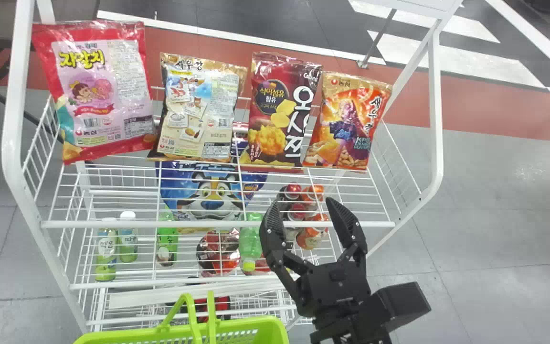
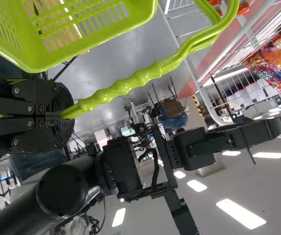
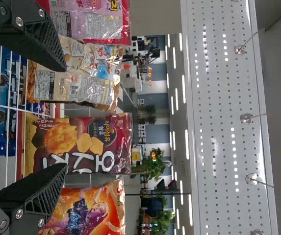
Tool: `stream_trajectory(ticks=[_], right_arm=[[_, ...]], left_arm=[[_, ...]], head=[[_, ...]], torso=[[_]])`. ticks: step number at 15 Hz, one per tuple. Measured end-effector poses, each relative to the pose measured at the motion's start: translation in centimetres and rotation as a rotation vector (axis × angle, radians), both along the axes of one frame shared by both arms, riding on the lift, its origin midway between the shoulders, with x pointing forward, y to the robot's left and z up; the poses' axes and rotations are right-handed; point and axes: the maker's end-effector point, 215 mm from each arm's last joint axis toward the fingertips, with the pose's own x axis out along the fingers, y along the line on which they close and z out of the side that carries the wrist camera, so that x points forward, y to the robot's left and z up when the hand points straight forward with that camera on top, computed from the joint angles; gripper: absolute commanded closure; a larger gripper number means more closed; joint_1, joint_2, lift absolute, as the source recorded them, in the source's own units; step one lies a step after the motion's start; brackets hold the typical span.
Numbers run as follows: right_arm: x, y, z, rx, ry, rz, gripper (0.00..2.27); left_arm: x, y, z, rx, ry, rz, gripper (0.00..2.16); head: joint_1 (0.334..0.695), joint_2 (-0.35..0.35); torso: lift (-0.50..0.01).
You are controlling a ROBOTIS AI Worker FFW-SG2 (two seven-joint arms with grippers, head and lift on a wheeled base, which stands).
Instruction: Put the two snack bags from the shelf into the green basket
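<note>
Pink bag (image 1: 96, 91) stands at the left end of the shelf (image 1: 112, 223), long axis upright, top leaning left. Green basket (image 1: 268, 323) is lower, before the shelf; left gripper (image 2: 64, 115) has its jaws closed on the basket handle (image 2: 125, 88). Beige bag (image 1: 198, 112), maroon bag (image 1: 275, 107) and orange bag (image 1: 346, 119) follow, long axes upright, tops leaning right. Right gripper (image 1: 302, 203), jaws wide, points toward the bags.

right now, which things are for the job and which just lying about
For the job:
green basket
left tool gripping its handle
right tool
top shelf
two of its four snack bags; which two, can't tell

Just lying about:
blue tiger bag
bottles
red and orange containers
</note>
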Motion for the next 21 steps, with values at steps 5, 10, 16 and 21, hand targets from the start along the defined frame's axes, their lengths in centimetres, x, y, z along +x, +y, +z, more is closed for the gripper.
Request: stream_trajectory(ticks=[5, 10, 16, 21], right_arm=[[0.6, -1.4, 0.3, -0.010, -0.008, -0.022, 0.12], [2.0, -2.0, -0.2, -0.022, 0.002, -0.022, 0.13], [6.5, 1.0, -2.5, -0.019, 0.078, 0.039, 0.13], [10.4, 5.0, -4.3, -0.040, 0.121, 0.102, 0.14]], left_arm=[[0.0, 0.0, 0.0, -0.001, 0.000, -0.001, 2.12], [-0.1, 0.0, 0.0, 0.000, 0.005, -0.005, 2.12], [-0.4, 0.1, -0.8, 0.022, 0.024, -0.007, 2.11], [-0.5, 0.2, -1.6, 0.037, 0.040, -0.006, 2.11]], head=[[0.695, -0.350], [0.695, -0.350], [0.695, -0.350], [0.695, -0.350]], torso=[[-0.006], [-0.006], [-0.006], [-0.006]])
